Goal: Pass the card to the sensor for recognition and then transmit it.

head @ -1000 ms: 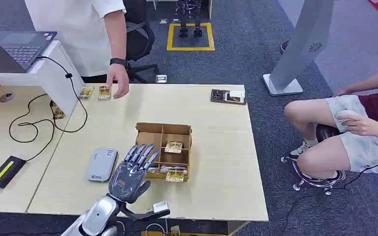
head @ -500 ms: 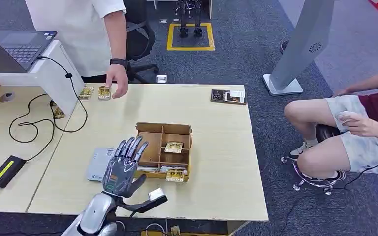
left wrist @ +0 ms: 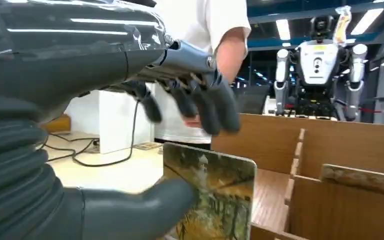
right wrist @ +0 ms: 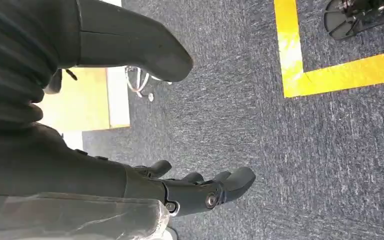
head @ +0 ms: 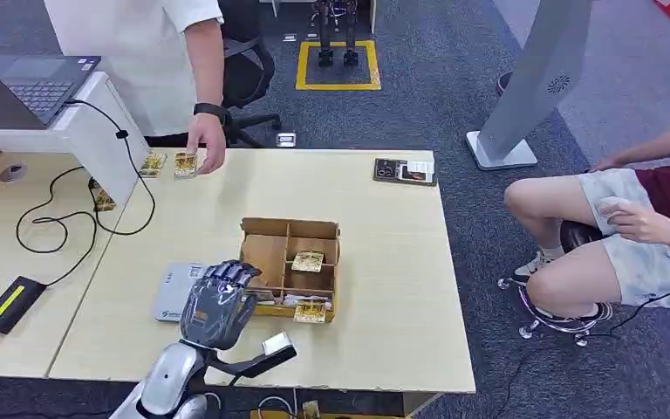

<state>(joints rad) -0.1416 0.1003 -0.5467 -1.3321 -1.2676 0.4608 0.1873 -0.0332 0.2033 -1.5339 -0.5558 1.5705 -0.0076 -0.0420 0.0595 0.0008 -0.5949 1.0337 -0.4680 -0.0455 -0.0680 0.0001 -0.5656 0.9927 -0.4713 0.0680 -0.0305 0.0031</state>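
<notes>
My left hand (head: 216, 303) hovers over the table's near edge, between the grey-white card sensor (head: 177, 291) and the cardboard divider box (head: 290, 234). A gold-patterned card (head: 280, 343) stands in the box's front left slot, by my outstretched thumb. In the left wrist view the card (left wrist: 215, 197) stands against the thumb, and the dark fingers (left wrist: 205, 107) curl over its top edge with a small gap. Two more cards (head: 308, 261) (head: 310, 312) lie in the box. My right hand (right wrist: 200, 192) hangs over the carpet, fingers loosely bent, holding nothing.
A standing person's hand (head: 207, 144) rests by two cards (head: 185, 164) at the table's far edge. A black tray (head: 404, 171) lies at the far right corner. Cables (head: 52, 218) and a black adapter (head: 10, 303) lie on the left table. Another person (head: 628, 227) sits to the right.
My left hand has moved left from the box front toward the sensor, carrying nothing. Its fingers have gone from spread straight to curled over.
</notes>
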